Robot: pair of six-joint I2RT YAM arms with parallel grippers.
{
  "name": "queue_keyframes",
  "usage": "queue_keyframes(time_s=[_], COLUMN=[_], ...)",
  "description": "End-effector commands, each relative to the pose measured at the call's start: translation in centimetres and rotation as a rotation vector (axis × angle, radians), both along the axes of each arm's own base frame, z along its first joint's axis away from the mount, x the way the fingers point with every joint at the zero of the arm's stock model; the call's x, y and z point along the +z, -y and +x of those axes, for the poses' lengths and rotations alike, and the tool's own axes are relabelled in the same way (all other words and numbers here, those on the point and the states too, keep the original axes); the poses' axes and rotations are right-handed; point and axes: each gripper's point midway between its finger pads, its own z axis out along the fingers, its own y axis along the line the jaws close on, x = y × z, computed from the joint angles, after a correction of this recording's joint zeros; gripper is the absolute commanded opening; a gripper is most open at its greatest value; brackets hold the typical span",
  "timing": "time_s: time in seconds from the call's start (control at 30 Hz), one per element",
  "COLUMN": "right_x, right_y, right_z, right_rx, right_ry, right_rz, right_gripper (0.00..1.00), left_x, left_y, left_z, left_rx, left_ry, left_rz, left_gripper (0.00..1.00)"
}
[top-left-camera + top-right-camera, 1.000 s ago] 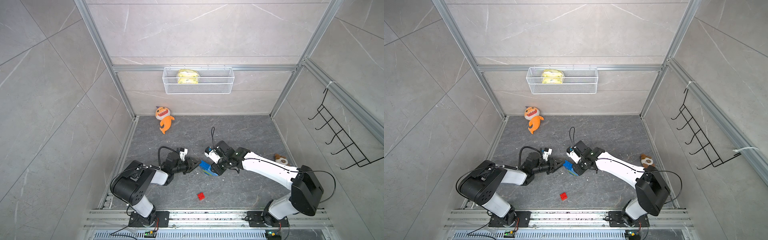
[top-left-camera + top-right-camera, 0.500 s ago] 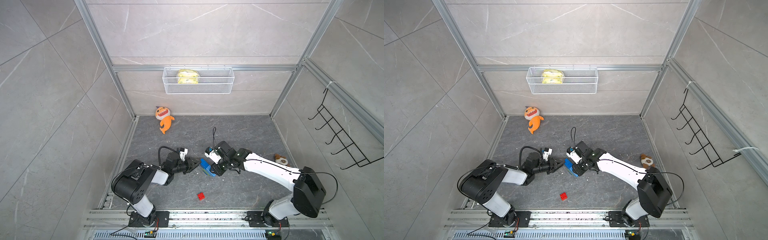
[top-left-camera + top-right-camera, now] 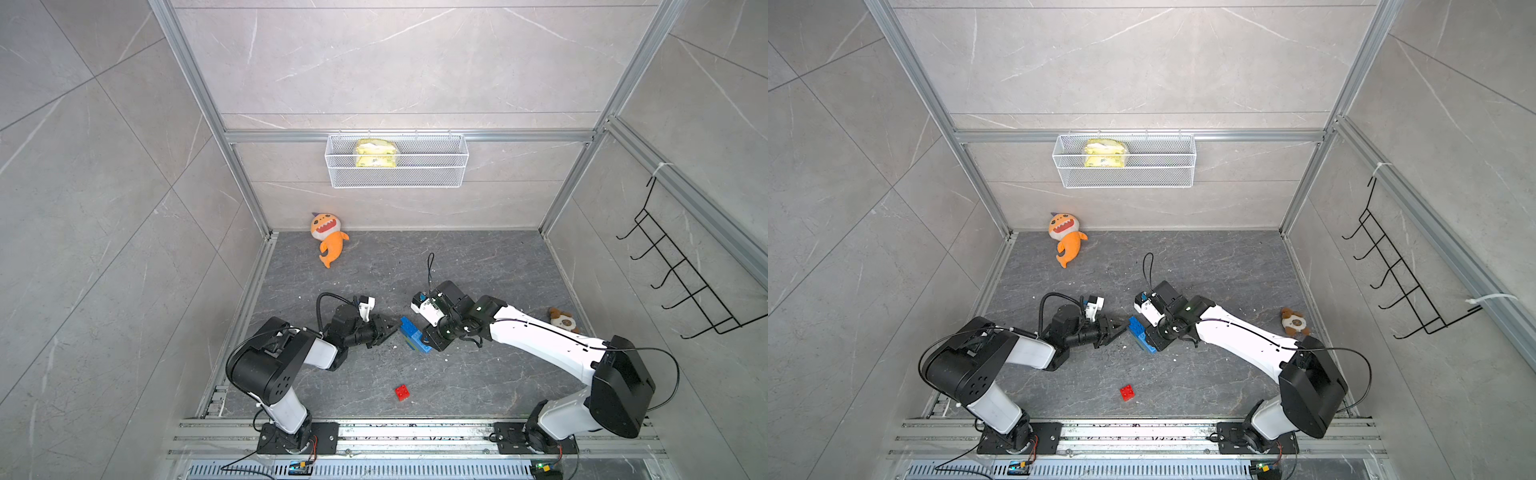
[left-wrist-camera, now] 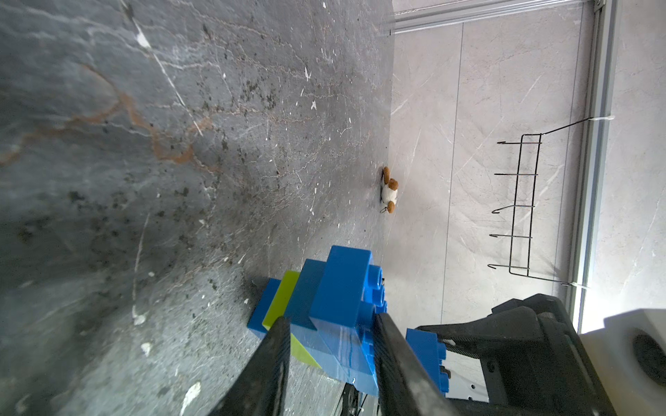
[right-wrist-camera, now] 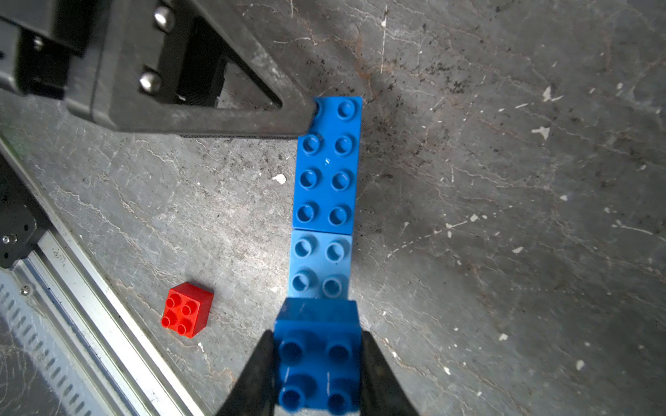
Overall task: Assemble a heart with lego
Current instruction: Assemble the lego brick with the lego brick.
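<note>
Here, in both top views, my left hand [image 3: 388,329] and right hand [image 3: 428,340] meet at opposite ends of the heart [image 3: 411,336] above the surface [image 3: 478,257]. The red brick [image 3: 402,392] lies apart, nearer the rail [image 3: 415,428]. Left wrist view: my fingers [image 4: 272,363] clamp the heart's stepped blue-and-lime end. Right wrist view: my right hand grips a blue square brick [image 5: 319,356] beside the heart's bare light-blue studs; whether it is seated, I cannot tell.

Blue-and-lime heart [image 3: 413,338], red brick [image 3: 402,392]
</note>
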Motion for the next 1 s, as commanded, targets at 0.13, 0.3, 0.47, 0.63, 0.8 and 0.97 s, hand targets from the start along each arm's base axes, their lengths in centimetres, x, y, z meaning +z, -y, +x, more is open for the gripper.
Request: queue_keyframes(time_s=[0.13, 0.3, 0.47, 0.63, 0.8, 0.97], right_x=[-0.7, -0.8, -1.0, -1.8, -2.4, -3.3], right_y=[-0.4, -0.3, 0.0, 0.0, 0.1, 0.2], right_z=[0.2, -0.1, -0.2, -0.6, -0.7, -0.9], right_rx=[-0.026, -0.031, -0.054, -0.08, -0.103, -0.115], right_ry=[-0.015, -0.013, 0.003, 0.007, 0.004, -0.016], right_rz=[-0.05, -0.064, -0.1, -0.125, -0.132, -0.134], right_gripper=[0.19, 0.2, 0.2, 0.2, 0.2, 0.2], left_x=[1.1, 1.2, 1.3, 1.3, 1.3, 1.1], left_y=[0.4, 0.3, 0.4, 0.5, 0.5, 0.4], left_z=[0.5, 0.5, 0.6, 0.6, 0.5, 0.4], left_rx=[-0.011, -0.012, -0.011, -0.015, -0.016, -0.015], left_ry=[0.037, 0.04, 0.043, 0.045, 0.043, 0.042], left_rz=[-0.026, -0.02, -0.021, -0.023, -0.024, -0.019], left_gripper=[0.41, 0.41, 0.41, 0.41, 0.41, 0.41])
